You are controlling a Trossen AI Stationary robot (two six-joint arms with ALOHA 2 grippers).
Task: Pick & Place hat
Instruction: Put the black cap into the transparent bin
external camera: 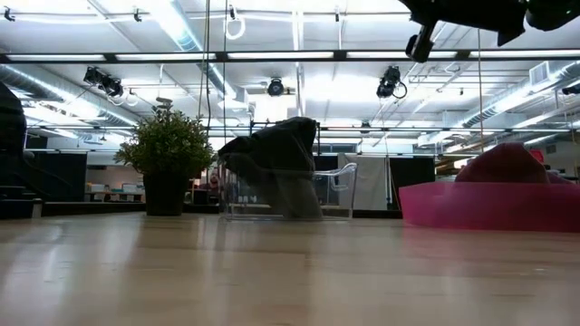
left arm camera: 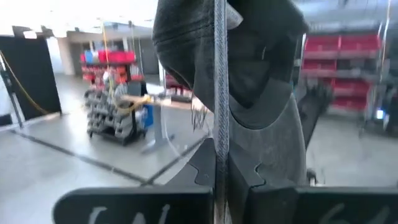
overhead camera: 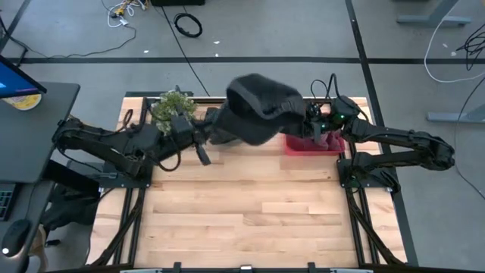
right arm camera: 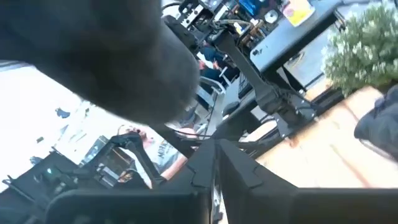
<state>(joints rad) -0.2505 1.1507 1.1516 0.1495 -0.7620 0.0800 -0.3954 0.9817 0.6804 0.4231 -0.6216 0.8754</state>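
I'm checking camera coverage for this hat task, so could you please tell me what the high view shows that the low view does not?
Only the high view shows both arms whole: the left tool holding the dark hat, and the right tool close to it, both high above the back of the table. It also shows the floor cables. Only the low view shows a clear stand with another dark hat draped on it, plus the ceiling lights. Both show the plant and the pink bin.
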